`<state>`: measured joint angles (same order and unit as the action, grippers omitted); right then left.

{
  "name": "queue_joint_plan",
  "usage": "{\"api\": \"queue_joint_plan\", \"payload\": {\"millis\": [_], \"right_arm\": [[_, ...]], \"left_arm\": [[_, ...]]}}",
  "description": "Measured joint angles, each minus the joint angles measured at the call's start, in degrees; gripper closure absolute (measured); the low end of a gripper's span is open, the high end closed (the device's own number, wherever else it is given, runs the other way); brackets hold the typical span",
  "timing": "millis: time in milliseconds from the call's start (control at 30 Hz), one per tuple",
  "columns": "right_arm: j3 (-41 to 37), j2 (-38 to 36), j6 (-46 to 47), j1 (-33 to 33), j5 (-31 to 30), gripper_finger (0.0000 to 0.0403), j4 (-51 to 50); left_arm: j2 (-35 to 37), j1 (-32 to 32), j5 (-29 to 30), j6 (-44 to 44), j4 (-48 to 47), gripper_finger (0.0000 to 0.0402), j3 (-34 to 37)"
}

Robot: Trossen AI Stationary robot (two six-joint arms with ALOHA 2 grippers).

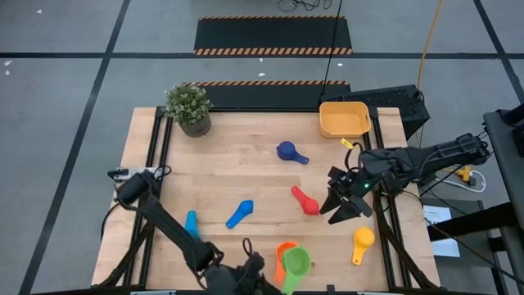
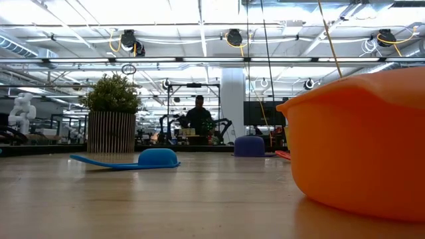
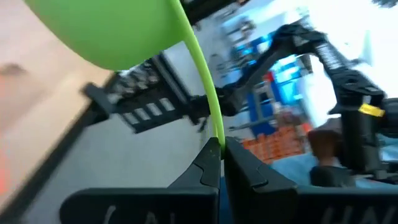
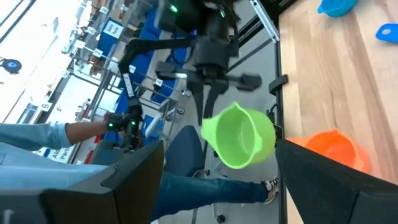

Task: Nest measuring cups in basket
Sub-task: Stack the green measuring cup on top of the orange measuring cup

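Left wrist view shows the left gripper (image 3: 219,163) with its two dark fingers pressed together on the thin handle of the green cup (image 3: 130,31), the bowl swinging out beyond the fingertips; pinching the handle edge-on probably lets the cup be carried bowl-first over another one. From above, that gripper (image 1: 260,269) sits at the table's near edge with the green cup (image 1: 295,262) lifted just over the orange cup (image 1: 284,250), so I judge the nesting has begun here, away from the basket (image 1: 344,120), which lies well apart at the far right corner with nothing visible inside it. The left arm reaches low along the near edge, its wrist turned so the cup's mouth faces sideways toward the other arm, as the right wrist view confirms: the green cup (image 4: 239,137) shows its hollow there, with the orange cup (image 4: 333,149) beside it on the wood. The right gripper (image 1: 348,206) hangs with its jaws spread wide and nothing between them, its arm stretched in from the right side, pointing toward the near edge. Just beside it lies the red cup (image 1: 305,201), nearer the edge the yellow cup (image 1: 362,242); farther off rest the dark blue cup (image 1: 290,152), the blue cup (image 1: 240,214) and the teal cup (image 1: 191,223).
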<state>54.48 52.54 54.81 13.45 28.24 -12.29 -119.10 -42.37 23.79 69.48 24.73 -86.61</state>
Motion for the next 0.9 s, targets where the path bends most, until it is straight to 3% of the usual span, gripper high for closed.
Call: {"api": "queue_joint_plan", "payload": {"millis": [200, 433, 667, 900], "right_arm": [[0.0, -1.4, 2.5, 0.6, 0.0, 0.0099, 0.5], [0.0, -3.5, 8.6, 3.6, -2.0, 0.0099, 0.9], [0.0, -4.4, 9.0, 7.9, -8.9, 0.0099, 1.0], [0.0, -4.3, 9.0, 9.9, -10.3, 0.0099, 1.0]], "left_arm": [[-5.6, -0.4, 1.6, -0.2, 8.6, 0.0398, 0.0], [-6.4, 0.4, 1.2, -2.1, 4.4, 0.0398, 0.0], [-6.4, 2.0, 0.1, -0.8, -0.2, 0.0391, 0.0], [-6.4, 2.5, -1.6, -0.2, -1.4, 0.0393, 0.8]]}}
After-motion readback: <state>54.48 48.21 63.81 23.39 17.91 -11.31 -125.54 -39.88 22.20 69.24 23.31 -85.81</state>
